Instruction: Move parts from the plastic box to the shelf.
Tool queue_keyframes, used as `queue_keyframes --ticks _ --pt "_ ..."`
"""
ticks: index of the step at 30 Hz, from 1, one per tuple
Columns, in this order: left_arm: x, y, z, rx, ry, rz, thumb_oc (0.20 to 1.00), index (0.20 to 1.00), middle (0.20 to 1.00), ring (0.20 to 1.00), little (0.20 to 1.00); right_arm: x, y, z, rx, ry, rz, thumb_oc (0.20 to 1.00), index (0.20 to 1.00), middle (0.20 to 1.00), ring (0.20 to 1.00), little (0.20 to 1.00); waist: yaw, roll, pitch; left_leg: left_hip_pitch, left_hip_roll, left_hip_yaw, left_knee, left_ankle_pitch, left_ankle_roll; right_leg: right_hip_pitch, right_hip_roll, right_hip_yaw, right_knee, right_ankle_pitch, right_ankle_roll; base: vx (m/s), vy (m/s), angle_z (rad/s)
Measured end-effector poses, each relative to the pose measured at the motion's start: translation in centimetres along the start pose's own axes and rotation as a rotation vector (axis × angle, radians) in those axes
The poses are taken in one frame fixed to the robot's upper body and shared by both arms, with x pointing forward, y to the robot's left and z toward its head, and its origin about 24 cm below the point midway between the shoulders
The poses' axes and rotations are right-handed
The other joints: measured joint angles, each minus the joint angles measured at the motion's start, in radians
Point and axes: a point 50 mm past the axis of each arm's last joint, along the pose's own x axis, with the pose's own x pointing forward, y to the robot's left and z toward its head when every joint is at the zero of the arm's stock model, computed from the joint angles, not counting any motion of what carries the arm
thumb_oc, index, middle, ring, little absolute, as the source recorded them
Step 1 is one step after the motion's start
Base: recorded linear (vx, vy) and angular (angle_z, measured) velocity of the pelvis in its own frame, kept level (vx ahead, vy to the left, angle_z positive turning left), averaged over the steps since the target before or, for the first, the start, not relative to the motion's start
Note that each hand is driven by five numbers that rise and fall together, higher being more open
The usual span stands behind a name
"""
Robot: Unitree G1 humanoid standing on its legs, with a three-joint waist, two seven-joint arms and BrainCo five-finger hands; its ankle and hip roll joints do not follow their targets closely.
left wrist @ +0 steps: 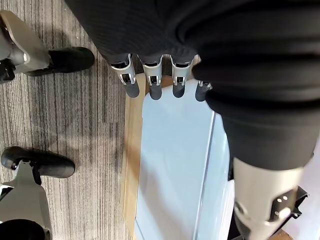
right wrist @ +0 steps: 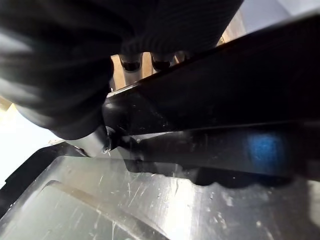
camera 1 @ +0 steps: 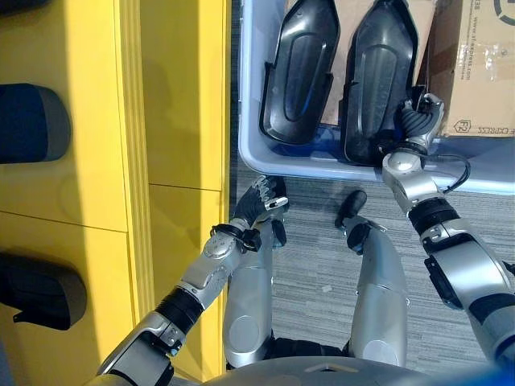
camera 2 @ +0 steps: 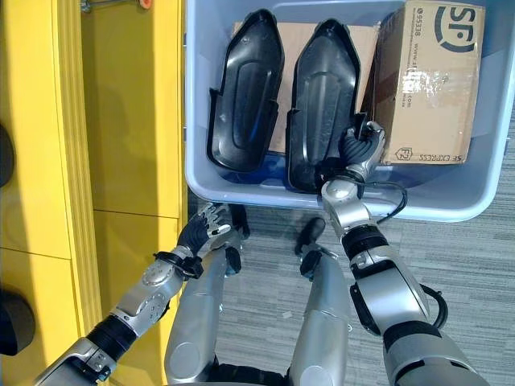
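Box [camera 2: 241, 189]: pale blue plastic, stood on the grey floor [camera 2: 475, 273] beyond both hands, beside the yellow shelf [camera 2: 121, 121].
Parts: two black moulded shells stood side by side in the box, leaning on a brown cardboard sheet [camera 2: 299, 36] behind them.
Left part [camera 2: 245, 88]: untouched, well apart from the fingers of either hand.
Right part [camera 2: 322, 104]: its right edge lay in the right hand, at the near wall of the box.
Carton [camera 2: 426, 80]: brown cardboard, inside the box, just beyond the right hand's fingers on the side away from the parts.
Right hand [camera 2: 360, 149]: reached over the near wall of the box; fingers [right wrist: 131, 64] curled over the right edge of the right part, thumb on the near side, as the right wrist view showed; grip closed on that part.
Left hand [camera 2: 203, 229]: hung outside the box, below its near wall, between box and shelf; fingers [left wrist: 132, 89] straight and loosely spread, holding nothing, tips pointing at the pale box wall.
Shelf: yellow panels on the far side of the left hand from the box; dark parts [camera 1: 36, 289] already lay in its bays, well apart from the left fingers.
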Motion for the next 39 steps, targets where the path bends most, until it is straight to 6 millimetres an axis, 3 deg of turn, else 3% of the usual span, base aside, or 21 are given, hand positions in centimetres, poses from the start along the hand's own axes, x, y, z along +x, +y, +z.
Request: queue_keyframes --ticks 16,24,26,31,35,39 --pt "-0.2 0.1 -0.1 0.000 -0.005 0.005 1.000 1.000 1.000 1.000 1.000 -0.8 -0.2 -0.4 0.048 -0.043 -0.040 0.200 0.200 0.200 0.200 0.200 0.007 0.001 -0.001 0.020 0.000 0.001 -0.006 0.000 -0.001 0.019 0.003 0.000 -0.007 0.000 -0.001 0.00 0.004 0.00" --pt "-1.6 1.3 -2.1 0.009 0.045 0.084 1.000 1.000 1.000 1.000 1.000 -3.8 -0.5 1.0 0.120 -0.238 -0.014 0.200 0.200 0.200 0.200 0.200 -0.025 0.000 0.000 0.123 0.002 0.017 -0.013 -0.011 0.003 0.117 0.005 0.014 -0.024 0.005 0.006 0.00 0.056 -0.04" --pt "-2.4 1.7 -2.9 -0.008 0.065 0.107 1.000 1.000 1.000 1.000 1.000 -4.0 -0.7 1.5 0.119 -0.279 -0.006 0.200 0.200 0.200 0.200 0.200 -0.038 -0.002 -0.002 0.169 0.003 0.028 -0.035 -0.017 -0.002 0.155 0.009 0.021 -0.045 0.005 0.022 0.02 0.085 -0.12" --pt "-2.7 2.1 -3.1 -0.016 0.069 0.128 1.000 1.000 1.000 1.000 1.000 -3.7 -3.2 3.8 0.205 -0.375 -0.067 0.200 0.200 0.200 0.200 0.200 -0.044 -0.003 -0.002 0.212 0.006 0.053 -0.064 -0.007 0.006 0.186 0.028 0.039 -0.088 0.040 0.020 -0.04 0.052 -0.14" --pt "-3.4 2.9 -3.4 -0.030 0.075 0.164 1.000 1.000 1.000 1.000 1.000 -3.9 -4.0 1.8 0.165 -0.314 -0.083 0.200 0.200 0.200 0.200 0.200 -0.054 -0.004 -0.001 0.319 0.003 0.066 -0.124 0.005 0.003 0.282 0.041 0.040 -0.134 0.047 0.029 0.00 0.046 -0.08" --pt "-3.7 3.0 -3.7 -0.035 0.082 0.171 1.000 1.000 1.000 1.000 1.000 -4.0 -3.9 1.4 0.154 -0.305 -0.055 0.200 0.200 0.200 0.200 0.200 -0.064 -0.004 -0.001 0.397 -0.002 0.073 -0.167 0.018 -0.005 0.349 0.049 0.040 -0.161 0.051 0.035 0.02 0.038 -0.04"
